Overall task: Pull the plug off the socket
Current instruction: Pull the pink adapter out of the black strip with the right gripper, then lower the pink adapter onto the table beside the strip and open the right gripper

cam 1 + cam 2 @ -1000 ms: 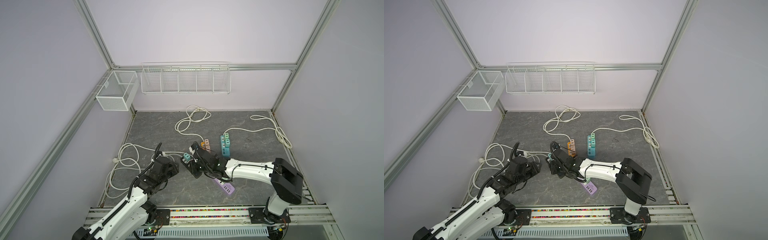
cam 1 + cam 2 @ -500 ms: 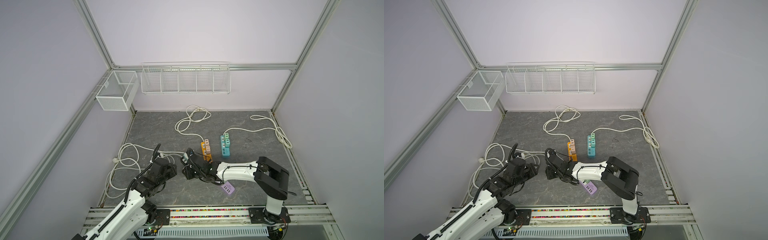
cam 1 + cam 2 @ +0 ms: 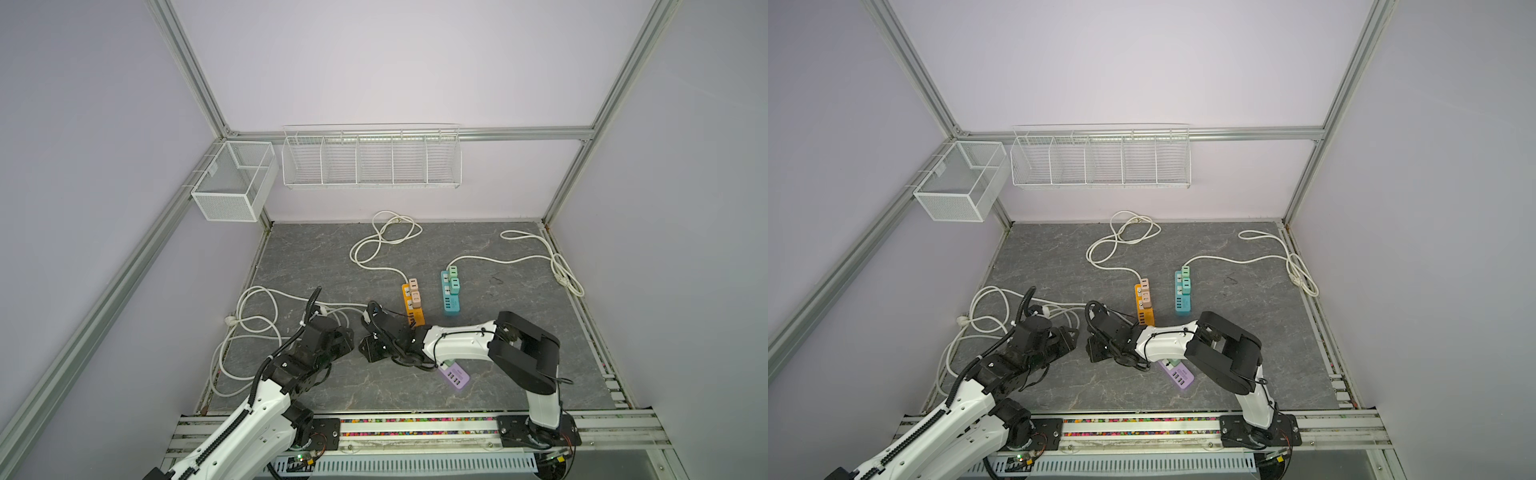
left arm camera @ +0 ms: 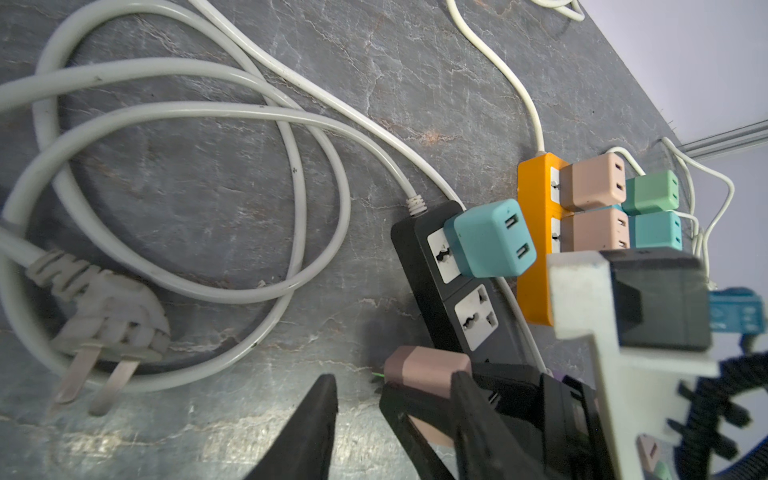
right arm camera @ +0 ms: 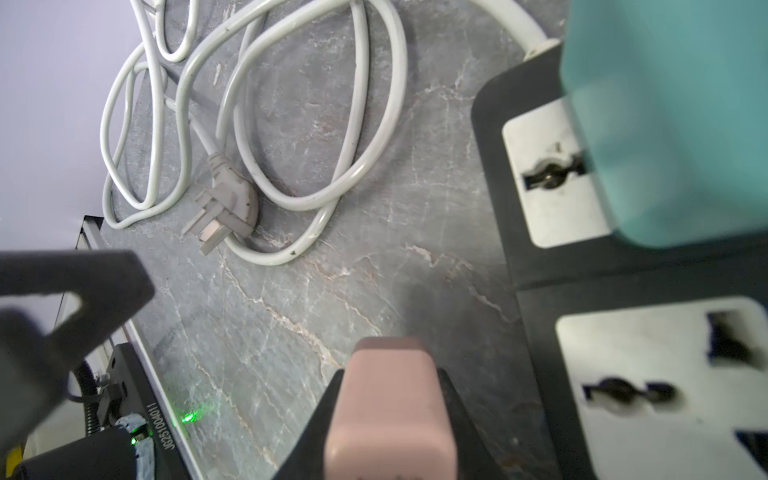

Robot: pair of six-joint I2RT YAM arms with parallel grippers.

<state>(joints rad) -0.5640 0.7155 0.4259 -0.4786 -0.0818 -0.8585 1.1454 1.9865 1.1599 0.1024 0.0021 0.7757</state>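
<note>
The pink plug [image 5: 390, 411] sits in my right gripper [image 5: 390, 374], which is shut on it with a finger on each side. It is out of the socket [image 5: 665, 374], an empty white one on the black power strip [image 4: 440, 299], and hangs low over the grey floor beside the strip. A teal plug [image 4: 486, 239] fills the strip's other socket. My left gripper [image 4: 392, 386] is open, close to the pink plug [image 4: 424, 368] and not touching it. In both top views the grippers almost meet: left gripper [image 3: 345, 336], right gripper [image 3: 368, 349]. The right arm hides the strip there.
An orange strip [image 3: 411, 307] with beige plugs and a teal strip [image 3: 450, 291] lie just behind. A purple strip [image 3: 455, 376] pokes out under the right forearm. Coiled white cable [image 3: 257, 324] with a loose three-pin plug [image 4: 108, 316] lies left. Wire baskets [image 3: 370, 158] hang on the back wall.
My right arm has folded, carrying the pink plug left and toward the front, lower over the floor. My left gripper has opened slightly and drawn back a little.
</note>
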